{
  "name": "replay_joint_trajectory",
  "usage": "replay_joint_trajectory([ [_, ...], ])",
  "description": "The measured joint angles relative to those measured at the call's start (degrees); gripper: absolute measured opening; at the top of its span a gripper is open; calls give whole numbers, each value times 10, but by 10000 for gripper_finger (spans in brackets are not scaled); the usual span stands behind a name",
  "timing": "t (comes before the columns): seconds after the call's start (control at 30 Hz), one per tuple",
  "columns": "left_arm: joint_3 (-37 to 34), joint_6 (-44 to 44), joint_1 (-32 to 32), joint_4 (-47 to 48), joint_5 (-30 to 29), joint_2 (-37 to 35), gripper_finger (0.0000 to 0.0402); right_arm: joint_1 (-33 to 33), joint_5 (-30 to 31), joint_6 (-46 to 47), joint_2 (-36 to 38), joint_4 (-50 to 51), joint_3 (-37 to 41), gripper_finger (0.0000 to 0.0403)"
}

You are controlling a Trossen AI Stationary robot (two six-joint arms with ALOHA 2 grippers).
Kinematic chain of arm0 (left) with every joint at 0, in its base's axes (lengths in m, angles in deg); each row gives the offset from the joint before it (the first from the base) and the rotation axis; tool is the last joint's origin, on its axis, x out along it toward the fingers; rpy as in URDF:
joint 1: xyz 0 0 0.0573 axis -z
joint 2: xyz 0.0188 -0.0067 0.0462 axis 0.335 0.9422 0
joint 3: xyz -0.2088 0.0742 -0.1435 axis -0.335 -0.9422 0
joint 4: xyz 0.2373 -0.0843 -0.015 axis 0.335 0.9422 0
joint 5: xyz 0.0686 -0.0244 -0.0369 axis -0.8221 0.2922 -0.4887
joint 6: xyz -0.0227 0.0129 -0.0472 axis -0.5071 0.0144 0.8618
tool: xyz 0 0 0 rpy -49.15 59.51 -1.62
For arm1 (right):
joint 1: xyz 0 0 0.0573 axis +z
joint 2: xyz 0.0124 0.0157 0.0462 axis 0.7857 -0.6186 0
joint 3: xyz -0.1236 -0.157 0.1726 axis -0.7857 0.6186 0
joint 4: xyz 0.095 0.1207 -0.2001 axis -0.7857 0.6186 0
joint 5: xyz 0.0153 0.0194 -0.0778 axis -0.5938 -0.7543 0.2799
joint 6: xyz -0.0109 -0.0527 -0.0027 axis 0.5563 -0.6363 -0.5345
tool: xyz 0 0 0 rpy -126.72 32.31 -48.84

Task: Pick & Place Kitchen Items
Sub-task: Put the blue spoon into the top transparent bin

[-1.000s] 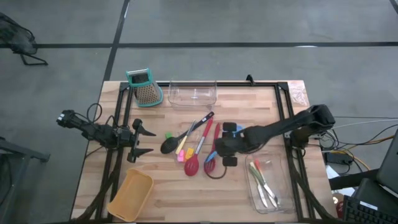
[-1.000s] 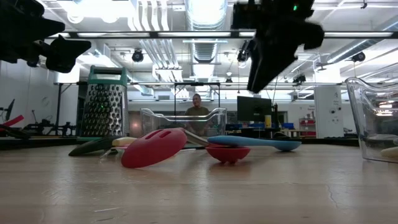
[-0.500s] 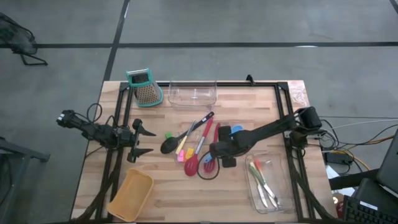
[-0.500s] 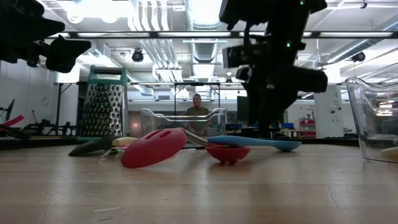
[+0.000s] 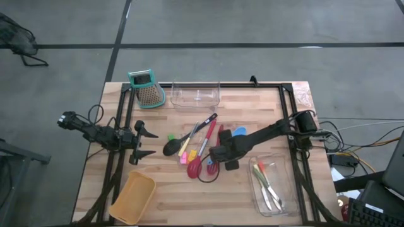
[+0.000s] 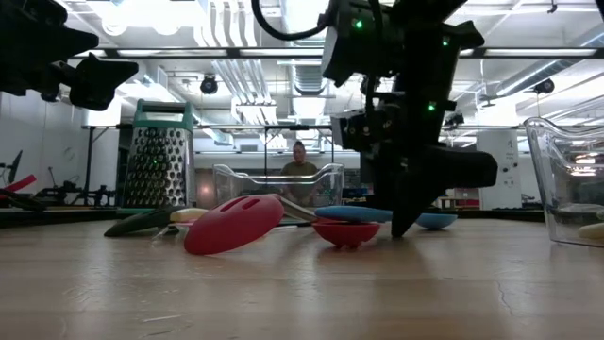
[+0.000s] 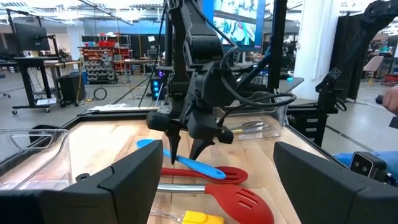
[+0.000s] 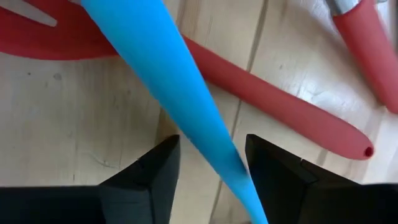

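My right gripper (image 5: 213, 159) had dropped onto the blue spoon (image 7: 186, 163) mid-counter, jaws parted astride its handle. My left gripper (image 5: 144, 143) waited released near the counter's left edge.

A wooden desk (image 5: 164, 183) carries a teal-topped metal grater (image 5: 147, 88) at its far left, a clear bin (image 5: 196, 96) beside it, a tan bin (image 5: 134, 197) front left, another clear bin (image 5: 284, 189) front right.

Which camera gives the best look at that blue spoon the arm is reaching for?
The left wrist view: the blue spoon shows nearly whole, lying across a red spoon, with the right gripper straddling it. The right wrist view shows only its handle, the low view a sliver behind the gripper, and the high view only its bowl and handle tip.
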State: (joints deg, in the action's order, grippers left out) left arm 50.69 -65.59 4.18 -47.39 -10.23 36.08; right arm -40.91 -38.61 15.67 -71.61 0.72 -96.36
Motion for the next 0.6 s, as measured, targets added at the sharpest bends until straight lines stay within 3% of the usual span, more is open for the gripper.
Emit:
replay_joint_trajectory([
  [0.27,0,0,0,0,0,0,312,0,2,-4,3,-1,1,143],
  [0.6,0,0,0,0,0,0,312,-1,-14,-4,19,-1,-6,70],
])
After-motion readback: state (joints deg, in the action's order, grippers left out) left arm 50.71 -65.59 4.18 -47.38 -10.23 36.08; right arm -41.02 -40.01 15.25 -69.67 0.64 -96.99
